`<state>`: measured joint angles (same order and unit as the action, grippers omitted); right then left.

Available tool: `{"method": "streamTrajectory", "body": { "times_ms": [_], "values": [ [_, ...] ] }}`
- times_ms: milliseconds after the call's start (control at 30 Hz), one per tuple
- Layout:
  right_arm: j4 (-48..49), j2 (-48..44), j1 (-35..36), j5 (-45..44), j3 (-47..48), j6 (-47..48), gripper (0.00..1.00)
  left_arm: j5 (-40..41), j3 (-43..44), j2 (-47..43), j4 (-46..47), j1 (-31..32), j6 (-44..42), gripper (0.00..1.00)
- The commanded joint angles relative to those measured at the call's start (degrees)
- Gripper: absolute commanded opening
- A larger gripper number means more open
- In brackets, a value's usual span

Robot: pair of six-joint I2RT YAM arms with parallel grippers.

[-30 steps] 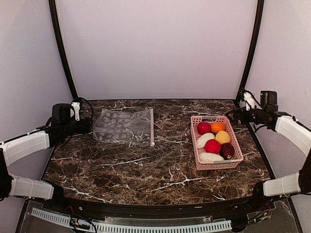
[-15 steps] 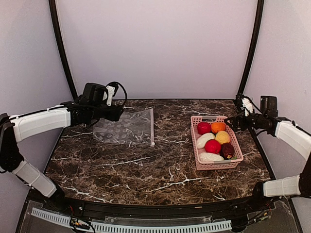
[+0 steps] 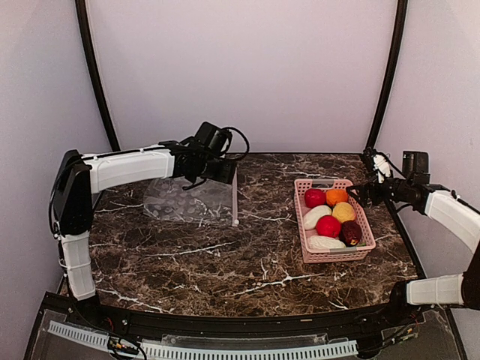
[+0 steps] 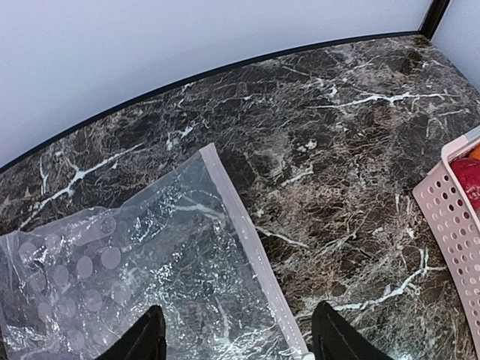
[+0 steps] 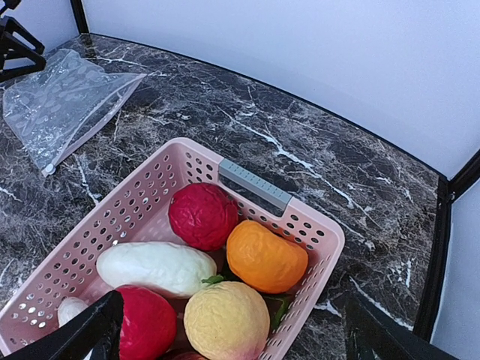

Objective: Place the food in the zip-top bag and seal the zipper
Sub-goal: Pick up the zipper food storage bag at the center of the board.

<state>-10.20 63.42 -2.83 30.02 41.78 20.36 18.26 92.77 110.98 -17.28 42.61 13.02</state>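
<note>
The zip-top bag [image 3: 189, 198] lies flat on the dark marble table [image 3: 225, 262], in the upper left of the top view. Its zipper [image 3: 235, 196] runs along the bag's right edge, facing the middle of the table. The food [image 3: 330, 217] is all well apart from the bag, piled in a pink basket [image 3: 302, 238] at centre right. In the right wrist view a red ball [image 5: 202, 215], an orange piece [image 5: 266, 256], a yellow piece [image 5: 225, 321], a white elongated piece [image 5: 156, 268] and a second red ball [image 5: 146, 322] lie packed together. A dark maroon piece [image 3: 351, 232] sits at the basket's lower right in the top view.

The left gripper [image 4: 240, 343] hangs over the bag's zipper end, its two fingers spread wide either side of the strip and holding nothing. The right gripper [image 5: 229, 337] hovers at the basket's upper right edge, jaws spread fully, also empty.
</note>
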Motion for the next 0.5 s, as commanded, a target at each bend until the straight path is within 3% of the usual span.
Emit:
{"method": "streamTrajectory", "body": {
  "times_ms": [0,467],
  "values": [
    [1.74,0.04,-0.34,1.00,-0.86,0.78,0.99,4.75,6.66,4.98,-5.63,1.67,5.12,0.65],
    [1.69,1.06,-0.33,1.09,-1.09,1.33,0.99,8.33,18.62,18.26,-10.38,3.18,7.37,0.54]
  ]
}}
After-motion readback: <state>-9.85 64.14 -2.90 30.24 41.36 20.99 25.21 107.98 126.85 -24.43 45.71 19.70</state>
